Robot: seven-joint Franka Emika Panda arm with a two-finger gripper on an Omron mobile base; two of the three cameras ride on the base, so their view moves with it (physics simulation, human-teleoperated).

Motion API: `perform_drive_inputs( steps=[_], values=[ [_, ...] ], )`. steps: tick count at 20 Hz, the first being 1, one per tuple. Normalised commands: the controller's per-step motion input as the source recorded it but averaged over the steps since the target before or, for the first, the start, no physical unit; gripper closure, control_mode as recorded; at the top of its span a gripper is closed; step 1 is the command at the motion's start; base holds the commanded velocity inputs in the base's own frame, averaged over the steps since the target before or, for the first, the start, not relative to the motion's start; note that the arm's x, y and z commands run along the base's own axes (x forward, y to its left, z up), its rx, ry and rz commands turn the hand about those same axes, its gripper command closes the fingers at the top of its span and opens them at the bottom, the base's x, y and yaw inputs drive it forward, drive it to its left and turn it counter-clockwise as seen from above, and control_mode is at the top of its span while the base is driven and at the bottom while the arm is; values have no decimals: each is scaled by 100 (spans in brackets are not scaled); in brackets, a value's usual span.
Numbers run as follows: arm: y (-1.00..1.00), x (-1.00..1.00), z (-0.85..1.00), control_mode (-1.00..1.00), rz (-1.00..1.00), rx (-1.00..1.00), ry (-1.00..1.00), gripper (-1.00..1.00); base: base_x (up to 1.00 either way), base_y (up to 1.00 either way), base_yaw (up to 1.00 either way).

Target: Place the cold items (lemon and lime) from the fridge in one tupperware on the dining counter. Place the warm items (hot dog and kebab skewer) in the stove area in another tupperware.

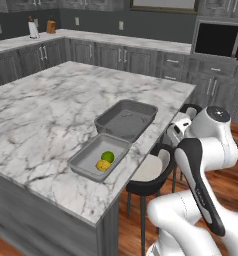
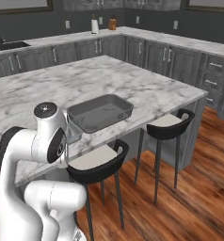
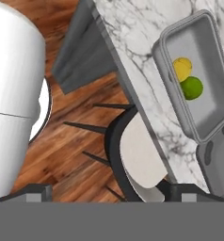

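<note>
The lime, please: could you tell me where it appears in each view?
Left base view: the lime lies centre-low, in the nearer tupperware, behind the lemon.
Right base view: not in it.
Hand view: lime upper right, below the lemon.
Shared landmark: the stool.

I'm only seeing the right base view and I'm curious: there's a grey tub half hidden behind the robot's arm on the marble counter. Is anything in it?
Observer: Yes. The nearer tupperware holds a lemon and a lime, side by side and touching.
Operator: And the bigger tub I can see?
Observer: That darker tupperware has nothing in it, seen from the left base view.
Operator: Is the robot's hand holding something?
Observer: No. The hand view shows the gripper open over a stool beside the counter, with nothing between its tips.
</note>
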Motion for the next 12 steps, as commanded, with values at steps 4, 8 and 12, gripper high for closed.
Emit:
perform_drive_inputs(
  steps=[4, 8, 12],
  values=[
    [0, 0, 0, 100, 0, 0, 0, -100, -33, 0, 25],
    [0, 0, 0, 100, 0, 0, 0, -100, -58, -1, 46],
    [0, 0, 0, 100, 0, 0, 0, -100, -85, -5, 51]
  ],
)
